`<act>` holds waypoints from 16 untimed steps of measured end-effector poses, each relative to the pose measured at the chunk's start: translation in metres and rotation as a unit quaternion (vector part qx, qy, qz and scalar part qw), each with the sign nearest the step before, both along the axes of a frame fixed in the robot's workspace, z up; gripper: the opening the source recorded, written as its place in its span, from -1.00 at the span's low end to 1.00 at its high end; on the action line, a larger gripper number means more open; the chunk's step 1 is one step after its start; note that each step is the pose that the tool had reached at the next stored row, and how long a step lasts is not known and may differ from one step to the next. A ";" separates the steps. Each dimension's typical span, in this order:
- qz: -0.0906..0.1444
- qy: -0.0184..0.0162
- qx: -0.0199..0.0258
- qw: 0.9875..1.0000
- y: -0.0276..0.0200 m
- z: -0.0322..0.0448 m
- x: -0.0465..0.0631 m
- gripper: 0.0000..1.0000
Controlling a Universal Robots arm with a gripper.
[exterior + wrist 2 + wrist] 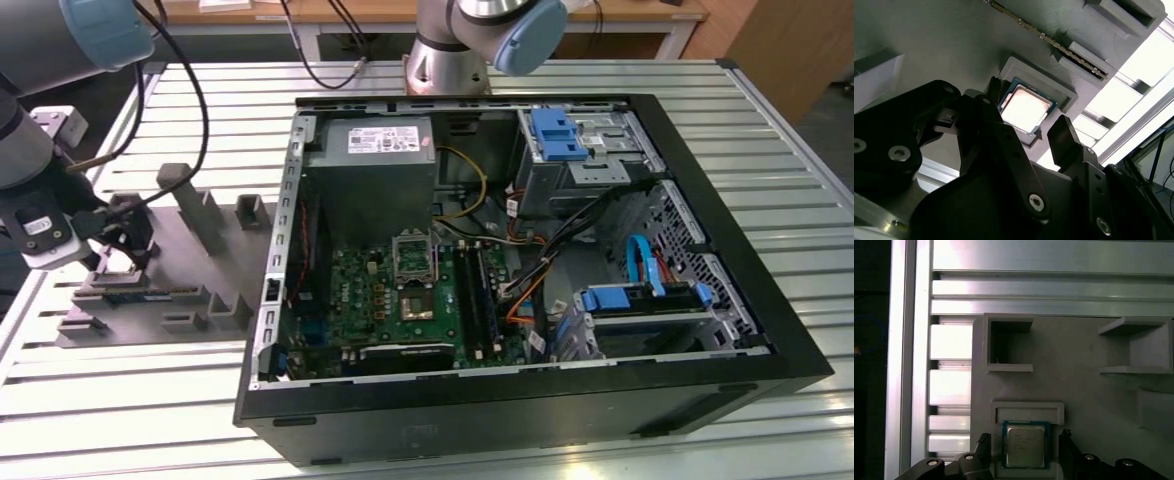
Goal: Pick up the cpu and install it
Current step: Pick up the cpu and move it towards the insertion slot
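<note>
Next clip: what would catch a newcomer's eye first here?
The open computer case dominates the exterior view, its green motherboard exposed, on a slatted metal table. At that view's left the tool hangs over a grey tray; in the first wrist view its fingers stand apart on either side of the silvery cpu, which lies in a tray recess.

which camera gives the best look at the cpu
The first wrist view: it looks straight down on the cpu, its silvery top lying in a pocket of the grey tray. The second wrist view shows it at a slant, one edge cut off by the gripper. In the exterior view it is too small to tell.
</note>
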State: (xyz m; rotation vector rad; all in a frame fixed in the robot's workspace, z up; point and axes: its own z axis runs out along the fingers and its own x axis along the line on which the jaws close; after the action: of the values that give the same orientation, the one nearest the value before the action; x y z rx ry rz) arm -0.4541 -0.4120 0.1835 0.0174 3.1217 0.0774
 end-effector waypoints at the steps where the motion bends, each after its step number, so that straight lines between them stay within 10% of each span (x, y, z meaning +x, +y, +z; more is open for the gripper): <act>1: 0.000 0.000 0.000 1.000 0.0000 -0.0001 0.000 0.29; 16: 0.000 0.001 0.004 1.000 0.0008 -0.0022 0.000 0.29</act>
State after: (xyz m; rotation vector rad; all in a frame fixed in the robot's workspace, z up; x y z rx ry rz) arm -0.4543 -0.4112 0.1812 0.0177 3.1239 0.0884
